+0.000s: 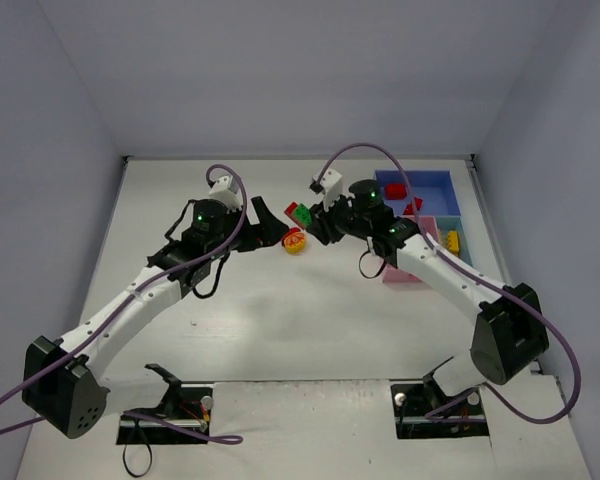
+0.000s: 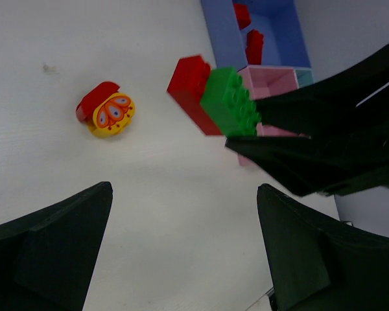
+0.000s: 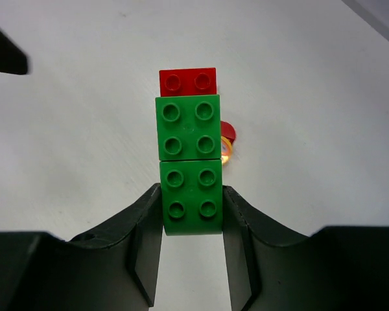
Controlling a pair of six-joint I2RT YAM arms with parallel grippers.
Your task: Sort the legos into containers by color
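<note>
I had the right gripper (image 3: 192, 202) clamped on the nearest green studded plastic brick (image 3: 191, 194) of a joined cluster, with a second green brick (image 3: 187, 127) and a red brick (image 3: 187, 81) lined up beyond it. I judged the pieces light, hard and slick-sided. The flat side walls under the fingers were the right hold, though the far bricks might lever loose. I could tell that the cluster was clear of the white table (image 3: 65, 97). The left gripper (image 2: 181, 220) stood wide apart, holding nothing, with the cluster just beyond its fingertips. The blue plastic tray compartment (image 1: 435, 176), with red bricks (image 1: 395, 190) inside, lay off to the right.
</note>
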